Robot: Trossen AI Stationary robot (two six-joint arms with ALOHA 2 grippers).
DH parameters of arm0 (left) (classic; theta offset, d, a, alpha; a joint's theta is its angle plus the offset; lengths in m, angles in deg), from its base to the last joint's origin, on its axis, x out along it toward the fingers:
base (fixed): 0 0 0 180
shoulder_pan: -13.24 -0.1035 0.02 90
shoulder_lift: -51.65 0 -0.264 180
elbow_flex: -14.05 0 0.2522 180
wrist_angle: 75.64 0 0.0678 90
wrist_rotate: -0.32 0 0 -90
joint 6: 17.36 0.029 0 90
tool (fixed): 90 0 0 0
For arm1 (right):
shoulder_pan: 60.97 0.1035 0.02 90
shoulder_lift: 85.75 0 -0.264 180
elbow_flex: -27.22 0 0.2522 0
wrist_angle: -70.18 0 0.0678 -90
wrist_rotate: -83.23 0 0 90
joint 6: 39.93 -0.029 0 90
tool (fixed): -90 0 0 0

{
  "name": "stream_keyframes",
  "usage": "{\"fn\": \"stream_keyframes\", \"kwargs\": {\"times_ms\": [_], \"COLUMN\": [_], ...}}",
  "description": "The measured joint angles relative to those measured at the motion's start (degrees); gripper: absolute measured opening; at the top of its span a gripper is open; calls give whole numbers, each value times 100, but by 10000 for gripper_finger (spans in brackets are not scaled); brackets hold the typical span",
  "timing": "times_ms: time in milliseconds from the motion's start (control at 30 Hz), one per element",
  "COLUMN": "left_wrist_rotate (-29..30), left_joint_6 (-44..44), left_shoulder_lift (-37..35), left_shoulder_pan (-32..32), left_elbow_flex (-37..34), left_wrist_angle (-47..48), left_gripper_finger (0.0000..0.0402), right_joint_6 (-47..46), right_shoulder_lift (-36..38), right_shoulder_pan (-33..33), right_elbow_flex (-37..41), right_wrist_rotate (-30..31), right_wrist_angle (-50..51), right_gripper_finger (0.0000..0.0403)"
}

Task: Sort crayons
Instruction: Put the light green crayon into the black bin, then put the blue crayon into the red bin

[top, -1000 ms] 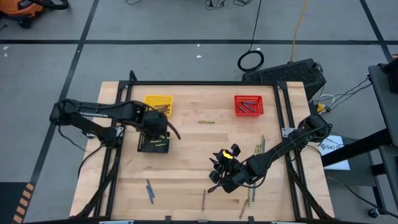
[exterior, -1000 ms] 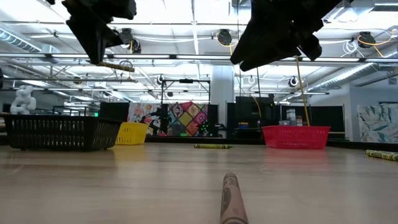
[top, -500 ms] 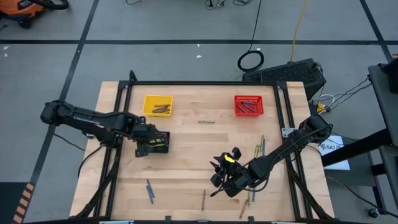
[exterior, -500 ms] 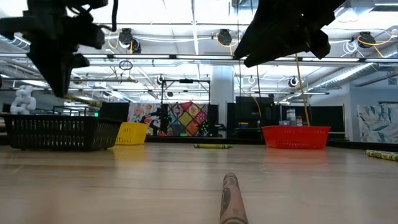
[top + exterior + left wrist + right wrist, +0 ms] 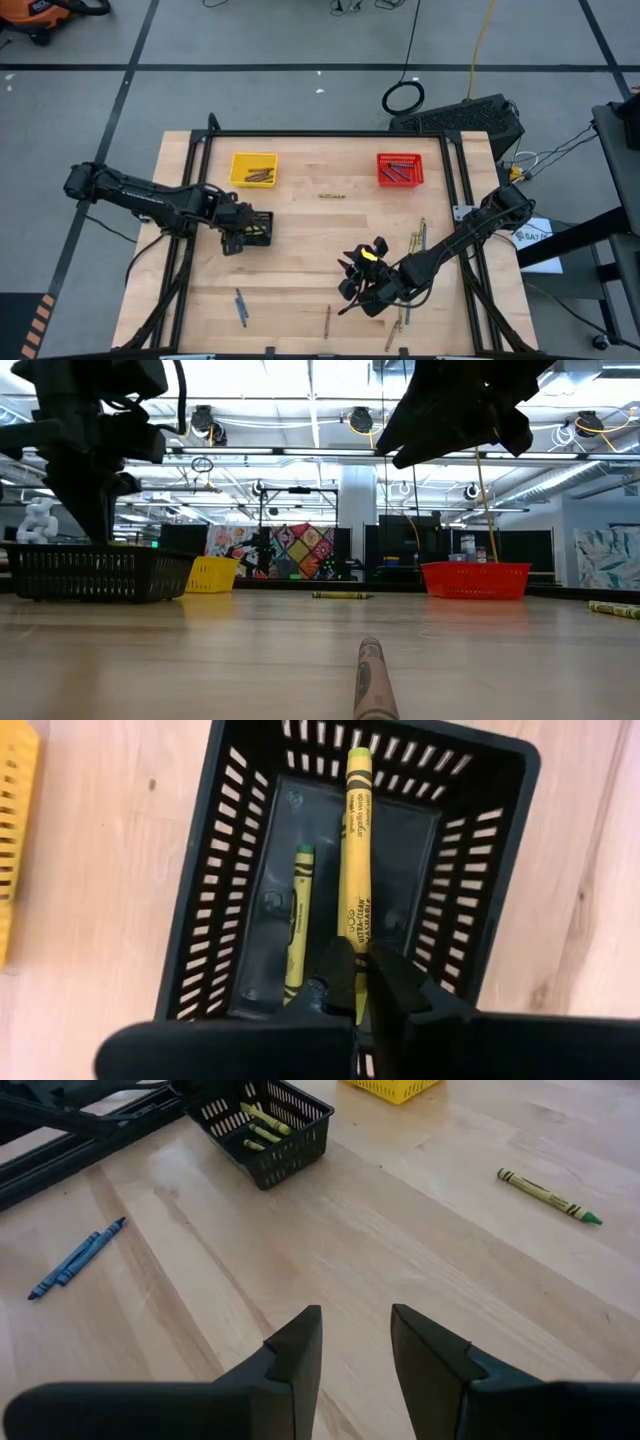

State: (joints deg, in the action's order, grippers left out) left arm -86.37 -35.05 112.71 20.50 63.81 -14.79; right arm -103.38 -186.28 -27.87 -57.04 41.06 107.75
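Note:
My left gripper is shut on a yellow-green crayon and reaches down into the black basket; in the low view it dips behind the basket's wall. A green crayon lies on the basket's floor. My right gripper hangs open above the bare table near the middle, nothing between its fingers. Loose crayons lie on the table: two blue, one green, one brown. My left gripper pinches the yellow-green crayon by its near end between the two fingertips. The fingers come steeply from above, and the crayon sticks out ahead of them along the basket. Its far tip is at the basket's far wall; whether it touches, I cannot tell.
A yellow basket with brown crayons and a red basket with blue ones stand at the far side. More crayons lie near the right edge and the near edge. A black frame borders the table.
My left gripper has sunk and drawn toward the table's left and near side, rolling a little, and carried the yellow-green crayon from above the black basket down into it. It has stayed shut on the crayon.

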Motion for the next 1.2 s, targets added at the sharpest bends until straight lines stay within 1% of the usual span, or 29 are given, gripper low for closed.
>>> {"fn": "stream_keyframes", "kwargs": {"times_ms": [100, 300, 400, 533, 633, 700, 867, 1000, 1200], "left_wrist_rotate": [0, 0, -2, -48, -257, -345, -350, -346, -331], "left_joint_6": [-4, -6, -9, -229, -306, -394, -605, -751, -748], "left_shoulder_lift": [0, 2, 2, 2, 2, 2, 2, 2, 4], "left_shoulder_pan": [0, 0, 0, 36, 197, 365, 852, 1198, 1753], "left_elbow_flex": [-6, -6, -6, -4, -4, -2, -2, 6, 270], "left_wrist_angle": [-6, -2, 0, 0, -5, -9, -31, -228, -354], "left_gripper_finger": [18, 68, 81, 83, 83, 83, 83, 83, 83], "right_joint_6": [-38, -38, -38, -34, -28, -22, -23, -23, -18], "right_shoulder_lift": [0, 0, 0, 0, 0, 0, 0, 0, 0], "right_shoulder_pan": [0, 0, 0, 0, 0, 0, 0, 0, 0], "right_elbow_flex": [0, 0, 0, 0, 0, 0, 0, 0, 0], "right_wrist_rotate": [0, 0, 0, 2, 2, 2, 4, 4, 4], "right_wrist_angle": [0, 0, 0, 2, 3, 11, 95, 98, 118], "right_gripper_finger": [110, 110, 110, 110, 110, 110, 110, 110, 110]}}
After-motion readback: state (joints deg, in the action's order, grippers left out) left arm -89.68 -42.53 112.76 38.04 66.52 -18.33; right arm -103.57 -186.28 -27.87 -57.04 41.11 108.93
